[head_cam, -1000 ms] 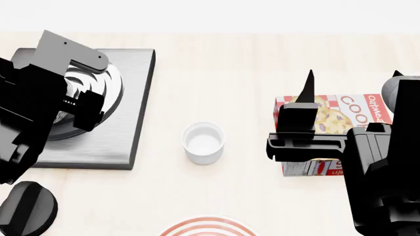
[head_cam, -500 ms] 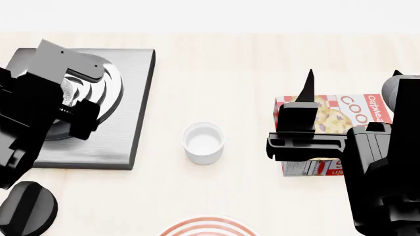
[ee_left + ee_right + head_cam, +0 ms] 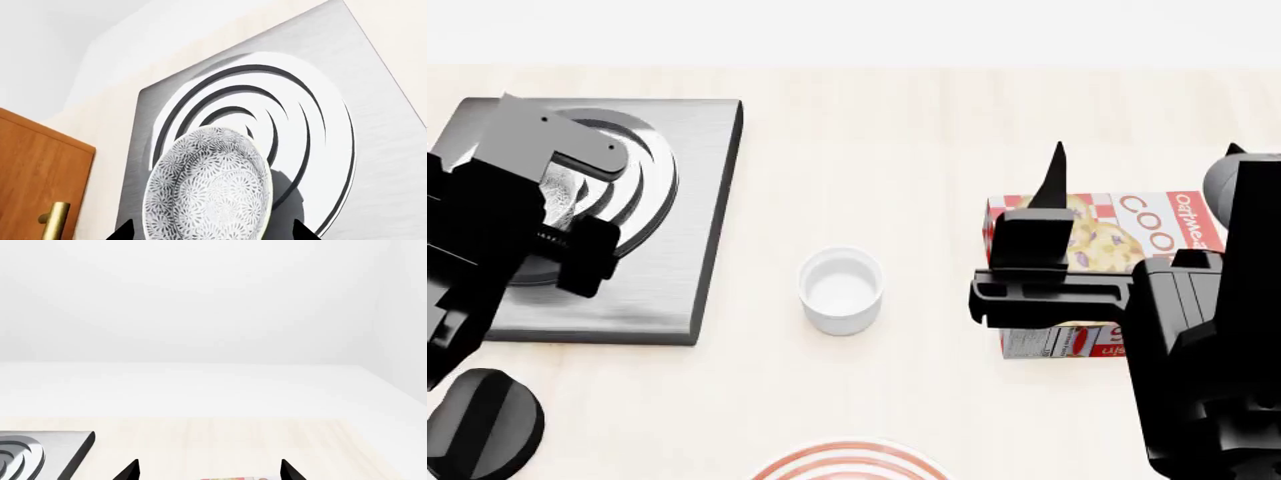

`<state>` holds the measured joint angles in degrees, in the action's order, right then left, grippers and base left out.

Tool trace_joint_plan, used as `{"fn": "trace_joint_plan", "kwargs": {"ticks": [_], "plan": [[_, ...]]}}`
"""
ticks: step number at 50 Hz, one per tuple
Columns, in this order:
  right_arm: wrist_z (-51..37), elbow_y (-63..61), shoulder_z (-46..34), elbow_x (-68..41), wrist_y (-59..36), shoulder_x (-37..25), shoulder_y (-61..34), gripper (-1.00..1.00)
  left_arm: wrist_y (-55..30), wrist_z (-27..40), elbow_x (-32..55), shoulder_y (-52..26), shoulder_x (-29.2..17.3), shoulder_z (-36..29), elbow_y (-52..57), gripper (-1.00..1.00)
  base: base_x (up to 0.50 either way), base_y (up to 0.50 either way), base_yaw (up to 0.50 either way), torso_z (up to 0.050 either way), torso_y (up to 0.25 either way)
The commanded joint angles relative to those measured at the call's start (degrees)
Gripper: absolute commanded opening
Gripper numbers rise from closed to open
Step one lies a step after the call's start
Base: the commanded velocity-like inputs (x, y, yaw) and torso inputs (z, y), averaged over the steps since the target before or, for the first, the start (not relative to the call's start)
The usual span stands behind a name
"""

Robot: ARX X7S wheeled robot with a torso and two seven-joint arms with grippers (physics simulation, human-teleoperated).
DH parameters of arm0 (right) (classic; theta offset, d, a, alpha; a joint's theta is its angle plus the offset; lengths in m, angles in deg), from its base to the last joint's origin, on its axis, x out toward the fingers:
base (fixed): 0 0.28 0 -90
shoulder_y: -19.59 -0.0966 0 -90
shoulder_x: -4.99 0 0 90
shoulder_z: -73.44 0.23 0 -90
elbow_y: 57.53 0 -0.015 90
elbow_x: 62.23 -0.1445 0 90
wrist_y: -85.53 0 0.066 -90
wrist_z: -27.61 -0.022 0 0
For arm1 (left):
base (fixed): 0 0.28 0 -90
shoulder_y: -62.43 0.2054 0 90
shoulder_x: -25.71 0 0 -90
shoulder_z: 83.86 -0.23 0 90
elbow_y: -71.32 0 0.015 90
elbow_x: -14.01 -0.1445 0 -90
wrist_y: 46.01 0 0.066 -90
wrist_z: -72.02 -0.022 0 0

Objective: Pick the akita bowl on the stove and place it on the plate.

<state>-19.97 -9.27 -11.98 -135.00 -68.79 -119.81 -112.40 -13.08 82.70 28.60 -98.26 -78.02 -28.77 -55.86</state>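
Note:
The akita bowl (image 3: 208, 186), speckled grey-black on white, stands tilted over the burner rings of the stove (image 3: 373, 150). It lies between the two black tips of my left gripper (image 3: 213, 233), which is open, with a gap showing on one side. In the head view my left arm covers most of the bowl (image 3: 561, 196) on the stove (image 3: 681, 270). Only the top arc of the red-ringed plate (image 3: 851, 462) shows, at the near edge. My right gripper (image 3: 1144, 152) hangs open and empty above the right side of the table.
A small plain white cup (image 3: 841, 290) stands in the middle, between stove and a cookie box (image 3: 1134, 226) that lies under my right arm. The stove's round black knob (image 3: 483, 422) sits near left. A wooden door with a brass handle (image 3: 53, 220) is beside the stove.
My left arm has slid left across the stove, uncovering more of the burner rings on the right. The right arm, cup and box have not moved.

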Motion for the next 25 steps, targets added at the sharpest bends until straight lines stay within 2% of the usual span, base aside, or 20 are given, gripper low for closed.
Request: {"fn": "trace_joint_plan", "kwargs": {"ticks": [1,25], "plan": [[0.07,0.02,-0.26,0.17,0.45,-0.20,0.23,1.00,0.52,-0.81,0.01,-0.06,-0.66,-0.49,-0.48,1.00,0.00,0.00,0.00,0.000,0.000],[1.17,0.13,-0.91,1.68,1.92,-0.58,1.30,1.00,3.09,-2.36,-0.35,0.09,-1.47,-1.75,-2.71,1.00,0.00,0.00,0.00,0.000,0.000]]}}
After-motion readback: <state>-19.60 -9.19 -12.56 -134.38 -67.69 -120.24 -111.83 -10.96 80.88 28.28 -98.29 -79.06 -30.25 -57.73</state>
